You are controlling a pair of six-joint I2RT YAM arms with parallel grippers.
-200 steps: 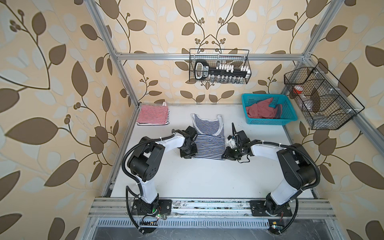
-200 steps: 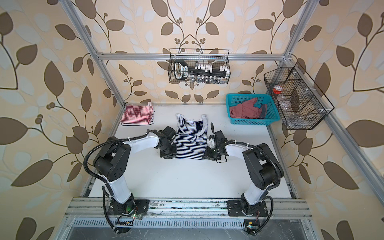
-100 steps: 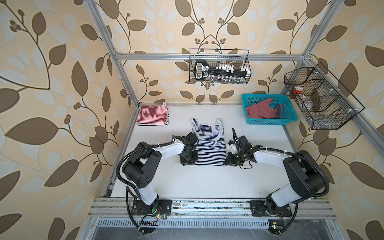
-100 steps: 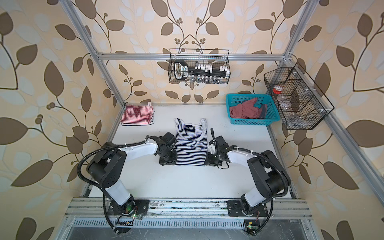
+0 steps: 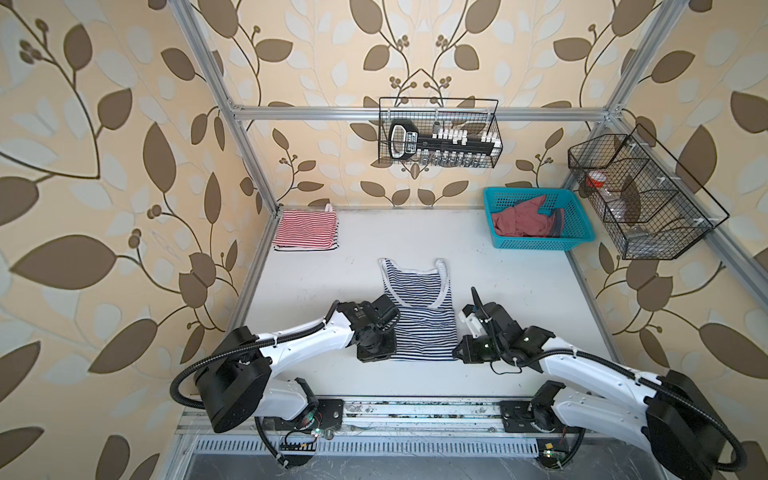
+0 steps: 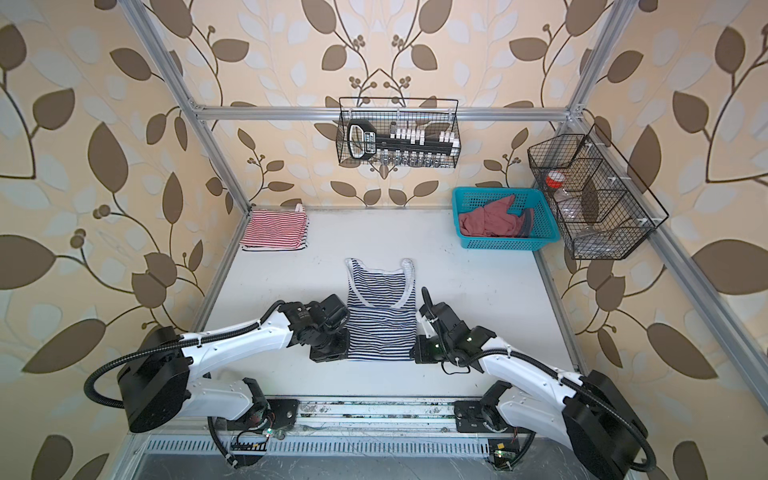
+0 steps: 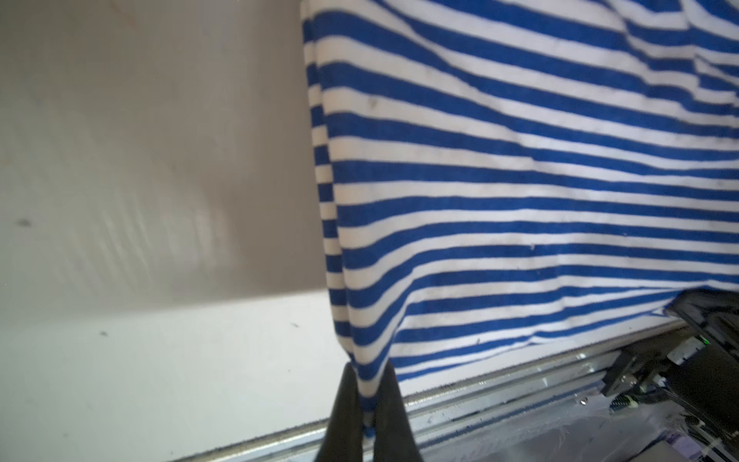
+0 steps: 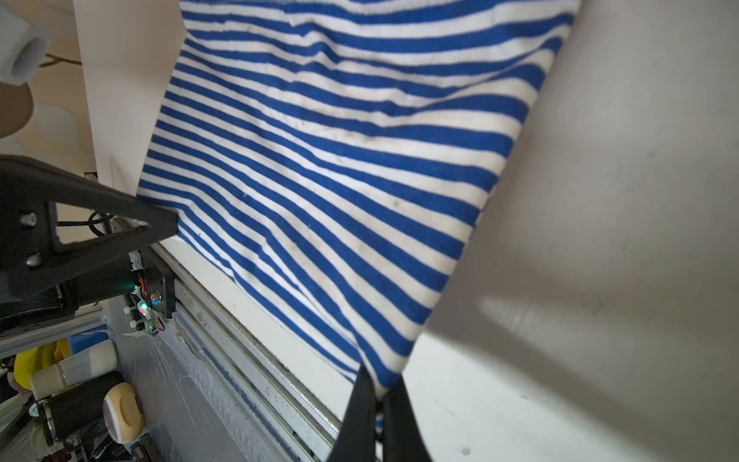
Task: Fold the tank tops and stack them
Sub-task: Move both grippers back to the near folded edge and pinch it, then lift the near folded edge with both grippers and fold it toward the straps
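left pincer (image 7: 368, 386), mostly cut off, pinches the navy-striped tank top (image 7: 520, 192) corner.

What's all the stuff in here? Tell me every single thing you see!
navy-and-white tank top: one, blue and white stripes, spread in the middle of the table
red-and-white tank top: one, folded, far left corner
dusty red tank top: one, crumpled inside the basket
basket: one, turquoise, far right corner
wire baskets: two, black, on back and right walls
table: one, white
left gripper: one, black, shut on the navy top's near left corner
right gripper: one, black, shut on its near right corner
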